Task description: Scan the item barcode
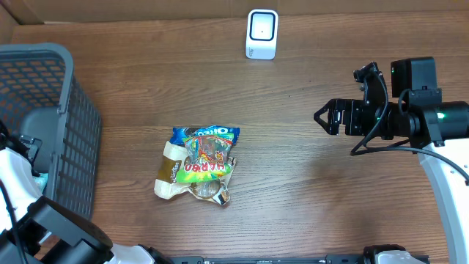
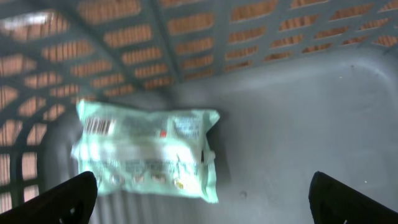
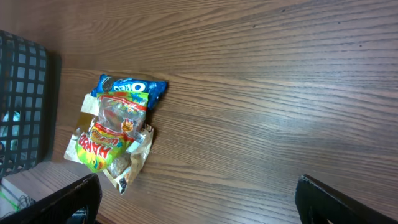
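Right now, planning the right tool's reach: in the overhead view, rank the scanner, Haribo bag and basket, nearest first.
1. Scanner, table's far edge, and Haribo bag, mid-table: too close to call from the right tool.
2. Basket, far left, clearly farthest.

Shop checkout setup, barcode scanner [image 1: 261,33], shopping basket [image 1: 79,143], snack packets [image 1: 201,163]

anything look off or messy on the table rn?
Only this, mid-table: the Haribo bag lies askew on top of the Oreo pack and a tan packet, all overlapping. No spill or tear shows. The scanner sits apart at the far edge.
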{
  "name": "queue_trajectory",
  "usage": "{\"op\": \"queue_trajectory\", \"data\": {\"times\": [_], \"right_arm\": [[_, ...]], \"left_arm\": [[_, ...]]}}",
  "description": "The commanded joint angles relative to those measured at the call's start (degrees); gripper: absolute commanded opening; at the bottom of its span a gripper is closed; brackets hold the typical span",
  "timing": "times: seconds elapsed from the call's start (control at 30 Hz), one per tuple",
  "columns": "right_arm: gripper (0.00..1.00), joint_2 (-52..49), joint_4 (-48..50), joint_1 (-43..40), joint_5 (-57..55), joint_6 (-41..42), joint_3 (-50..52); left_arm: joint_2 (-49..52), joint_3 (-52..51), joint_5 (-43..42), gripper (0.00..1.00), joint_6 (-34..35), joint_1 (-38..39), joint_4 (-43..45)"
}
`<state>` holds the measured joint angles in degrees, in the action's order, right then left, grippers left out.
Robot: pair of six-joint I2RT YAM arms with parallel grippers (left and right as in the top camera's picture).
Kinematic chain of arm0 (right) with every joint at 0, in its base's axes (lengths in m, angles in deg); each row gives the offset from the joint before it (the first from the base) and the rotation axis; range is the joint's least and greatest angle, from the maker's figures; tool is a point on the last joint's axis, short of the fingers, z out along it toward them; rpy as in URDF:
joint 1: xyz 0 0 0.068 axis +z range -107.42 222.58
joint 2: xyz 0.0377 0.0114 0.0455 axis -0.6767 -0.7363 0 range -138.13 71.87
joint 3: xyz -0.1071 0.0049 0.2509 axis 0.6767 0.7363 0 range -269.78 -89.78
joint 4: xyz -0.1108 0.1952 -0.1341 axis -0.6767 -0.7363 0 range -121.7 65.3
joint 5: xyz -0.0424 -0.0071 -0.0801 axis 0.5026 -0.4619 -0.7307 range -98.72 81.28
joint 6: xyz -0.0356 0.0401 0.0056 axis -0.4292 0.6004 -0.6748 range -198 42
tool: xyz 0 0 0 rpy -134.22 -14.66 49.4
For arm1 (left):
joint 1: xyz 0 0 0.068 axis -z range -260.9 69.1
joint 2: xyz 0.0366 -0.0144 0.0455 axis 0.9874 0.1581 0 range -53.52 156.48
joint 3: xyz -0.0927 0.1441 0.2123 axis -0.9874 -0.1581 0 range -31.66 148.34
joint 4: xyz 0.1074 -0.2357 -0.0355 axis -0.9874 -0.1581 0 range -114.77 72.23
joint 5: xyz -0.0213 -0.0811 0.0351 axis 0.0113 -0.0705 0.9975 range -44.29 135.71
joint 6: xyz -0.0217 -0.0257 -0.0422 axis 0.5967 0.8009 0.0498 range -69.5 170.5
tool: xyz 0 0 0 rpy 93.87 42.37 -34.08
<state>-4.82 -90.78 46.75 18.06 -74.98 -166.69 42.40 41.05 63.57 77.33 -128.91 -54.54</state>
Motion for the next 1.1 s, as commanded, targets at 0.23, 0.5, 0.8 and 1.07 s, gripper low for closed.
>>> {"op": "queue_trajectory", "data": {"times": [0.23,0.5,0.8,1.07], "right_arm": [[1.0,0.15,-0.5,0.33,0.33,0.13,-0.33],[1.0,0.15,-0.48,0.33,0.33,0.13,-0.33],[1.0,0.15,-0.48,0.33,0.31,0.13,-0.33],[1.0,0.15,-0.22,0.33,0.31,0.13,-0.33]], "left_arm": [[8.72,-0.35,1.14,0.99,-12.85,0.02,2.4],[11.76,-0.35,1.18,0.97,-18.01,0.02,3.43],[14.99,-0.35,1.16,0.89,-24.55,0.02,1.88],[15.34,-0.35,-3.69,0.23,-24.41,0.11,1.42]]}}
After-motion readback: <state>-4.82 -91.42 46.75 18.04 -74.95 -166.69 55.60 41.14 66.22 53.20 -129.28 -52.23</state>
